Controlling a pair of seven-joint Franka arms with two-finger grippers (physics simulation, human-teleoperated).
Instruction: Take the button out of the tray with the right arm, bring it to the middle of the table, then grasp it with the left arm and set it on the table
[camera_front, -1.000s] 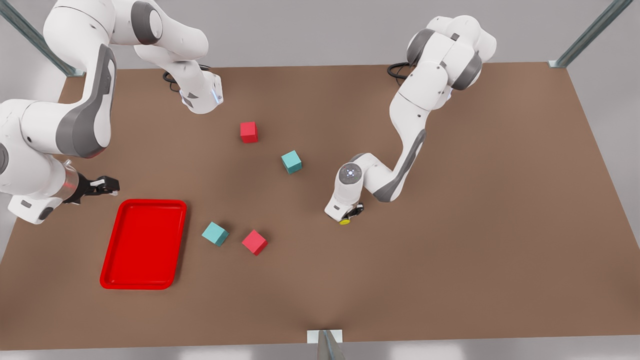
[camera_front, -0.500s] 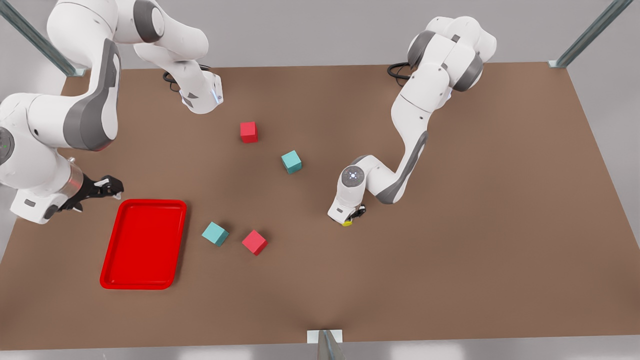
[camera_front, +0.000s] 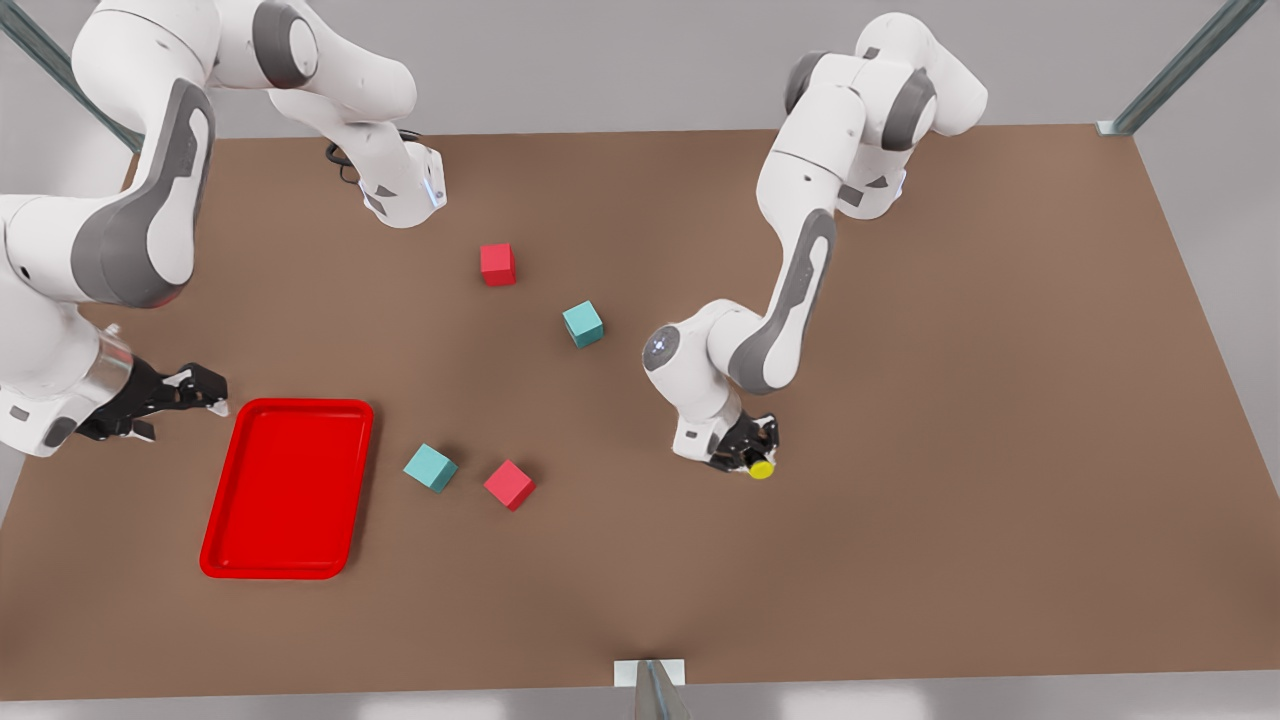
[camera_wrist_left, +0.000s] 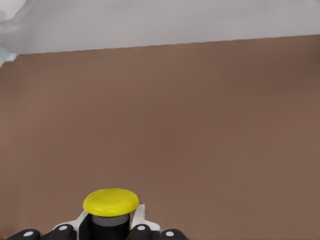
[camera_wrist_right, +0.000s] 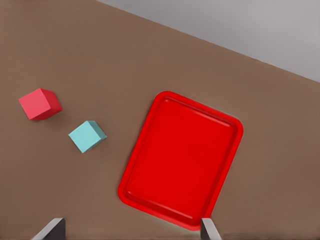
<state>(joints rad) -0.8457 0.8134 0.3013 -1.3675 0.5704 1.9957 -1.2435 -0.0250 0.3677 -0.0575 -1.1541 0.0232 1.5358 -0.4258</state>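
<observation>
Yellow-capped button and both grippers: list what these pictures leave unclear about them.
- Small push-button with round yellow cap: whether it touches the flat brown table is undecidable in the front view; the left gripper covers its dark body.
- In the left wrist view the picture's edge cuts off the body below the cap.
- Right gripper, beside the shallow red tray: the right wrist view's edge crops its fingertips.

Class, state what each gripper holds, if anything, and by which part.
The left gripper holds the button by its dark body, yellow cap exposed. The right gripper holds nothing.
</observation>
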